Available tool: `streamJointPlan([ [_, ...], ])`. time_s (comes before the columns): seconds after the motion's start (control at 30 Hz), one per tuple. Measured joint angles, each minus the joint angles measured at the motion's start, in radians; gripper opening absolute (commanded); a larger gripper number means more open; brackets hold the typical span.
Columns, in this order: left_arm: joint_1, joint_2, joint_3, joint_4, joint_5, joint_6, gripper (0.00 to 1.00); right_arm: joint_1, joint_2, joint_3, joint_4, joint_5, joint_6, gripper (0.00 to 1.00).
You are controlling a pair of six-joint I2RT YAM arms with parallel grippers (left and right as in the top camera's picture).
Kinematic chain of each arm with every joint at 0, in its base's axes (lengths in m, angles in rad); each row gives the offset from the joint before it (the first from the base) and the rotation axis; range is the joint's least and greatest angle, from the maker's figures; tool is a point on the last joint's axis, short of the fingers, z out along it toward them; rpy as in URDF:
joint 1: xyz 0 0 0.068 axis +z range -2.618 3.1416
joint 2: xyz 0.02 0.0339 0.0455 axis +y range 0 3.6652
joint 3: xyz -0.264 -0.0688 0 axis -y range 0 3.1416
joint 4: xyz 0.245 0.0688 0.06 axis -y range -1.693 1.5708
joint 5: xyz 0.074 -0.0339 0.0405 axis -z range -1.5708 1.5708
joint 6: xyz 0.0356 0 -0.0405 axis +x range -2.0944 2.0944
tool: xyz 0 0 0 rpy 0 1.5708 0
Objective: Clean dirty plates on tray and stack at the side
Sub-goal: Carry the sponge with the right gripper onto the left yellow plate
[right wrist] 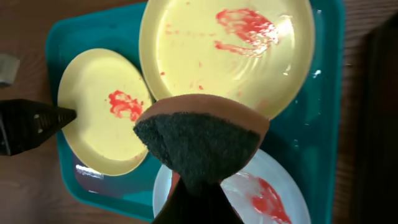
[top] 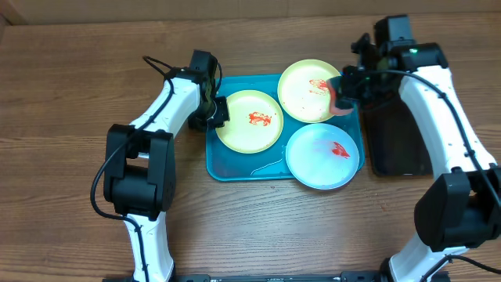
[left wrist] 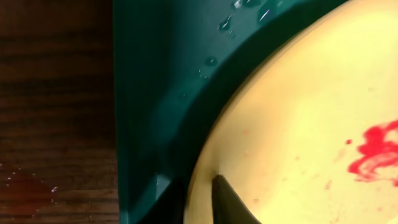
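Judging by red smears on three plates [top: 322,155] in the tray [top: 223,166], nothing is cleaned or stacked; the right end effector [top: 348,84] clamps a sponge [right wrist: 199,143] above them, while the left end effector [top: 218,110], at one rim, is unclear.

You have open table [top: 70,78] on the near side of the tray [top: 227,168] and far out to its left. Inside the tray, three plates [top: 249,121] cover almost all the floor, and the near-left and far-left corners are bare. The left hand [top: 215,110] blocks the left rim. The right hand [top: 344,88], holding a sponge [top: 340,106], hangs over the rear plate [top: 309,86] at its right edge. The black tray [top: 399,141] lies just beside the right rim.
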Motion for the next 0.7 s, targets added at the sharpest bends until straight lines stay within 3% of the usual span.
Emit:
streamJointPlan([
  [0.3, 0.000, -0.003, -0.005, 0.007, 0.007, 0.001, 0.04, 0.068, 0.000, 0.000, 0.061, -0.010, 0.043, 0.04],
  [0.7, 0.000, -0.010, -0.005, 0.006, 0.007, 0.001, 0.04, 0.337, 0.049, 0.000, 0.221, 0.082, 0.226, 0.04],
])
